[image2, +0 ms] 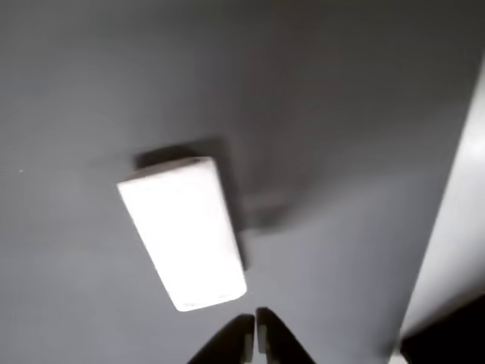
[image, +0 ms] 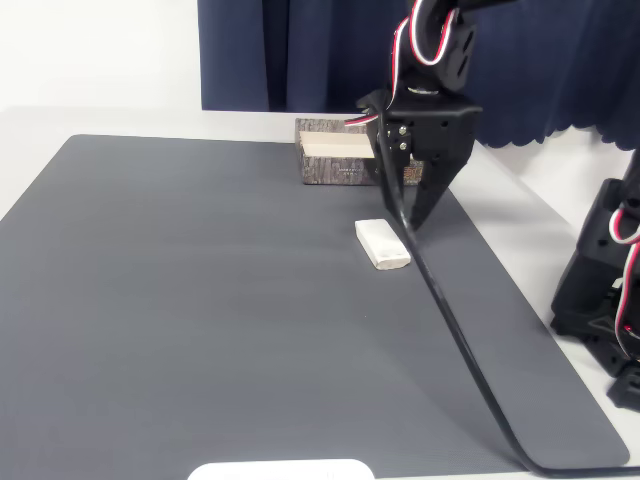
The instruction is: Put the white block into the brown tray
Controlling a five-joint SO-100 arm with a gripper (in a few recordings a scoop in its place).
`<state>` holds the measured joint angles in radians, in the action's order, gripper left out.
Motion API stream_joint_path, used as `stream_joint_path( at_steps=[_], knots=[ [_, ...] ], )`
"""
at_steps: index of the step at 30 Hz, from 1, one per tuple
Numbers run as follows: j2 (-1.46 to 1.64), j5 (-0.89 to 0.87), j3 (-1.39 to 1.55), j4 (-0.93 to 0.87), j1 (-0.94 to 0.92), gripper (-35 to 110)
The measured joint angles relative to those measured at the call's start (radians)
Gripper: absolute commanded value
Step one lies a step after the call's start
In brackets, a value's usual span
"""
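Observation:
The white block [image: 382, 243] lies flat on the dark grey mat [image: 200, 300], in front of the brown tray [image: 335, 172]. The tray stands at the mat's far edge with its cream inside showing, and the arm hides its right end. My black gripper [image: 409, 220] points down just right of the block, close to the mat's right edge. In the wrist view the block [image2: 184, 231] lies up and left of my gripper [image2: 255, 339]. Its two dark fingertips [image2: 236, 343] meet with only a thin slit and nothing between them.
A black cable runs from the arm down across the mat's right part, with white table [image: 540, 230] beyond it. A black arm base [image: 605, 290] stands at the right edge. A wide rounded white shape [image: 280, 470] borders the mat's front. A blue curtain [image: 300, 50] hangs behind.

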<state>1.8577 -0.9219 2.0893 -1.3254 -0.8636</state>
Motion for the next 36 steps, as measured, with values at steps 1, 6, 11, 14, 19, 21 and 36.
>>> stream_joint_path(
  at_steps=[1,6,11,14,19,21,36],
  knots=[
    [0.0,-0.005,0.0,-0.006,0.0,0],
    [0.0,0.064,0.0,-0.025,0.0,0],
    [0.0,0.192,-0.017,-0.026,-0.003,5],
    [-0.002,0.255,-0.028,-0.026,-0.015,8],
    [-0.029,0.359,-0.049,-0.025,-0.034,8],
    [-0.038,0.382,-0.052,-0.026,-0.044,10],
    [-0.049,0.433,-0.055,-0.005,-0.103,35]
  ],
)
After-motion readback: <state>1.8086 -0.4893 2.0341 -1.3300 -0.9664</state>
